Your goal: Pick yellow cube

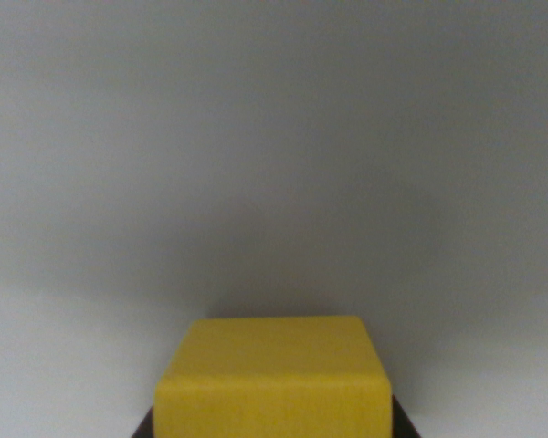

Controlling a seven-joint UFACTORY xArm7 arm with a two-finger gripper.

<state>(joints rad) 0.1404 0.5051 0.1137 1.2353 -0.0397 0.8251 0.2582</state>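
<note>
The yellow cube [272, 379] fills the bottom middle of the wrist view, very close to the camera, with its top face and front face showing. Only two dark slivers of my gripper [272, 427] show at the bottom edge. One finger [144, 429] lies against the cube's left side and the other against its right side. The jaws press directly on the cube with no gap visible. The cube's lower part and most of the fingers are cut off by the frame.
A plain, blurred grey-white surface [274, 137] fills everything beyond the cube. A faint soft shadow lies just behind the cube's top edge. No other object is in view.
</note>
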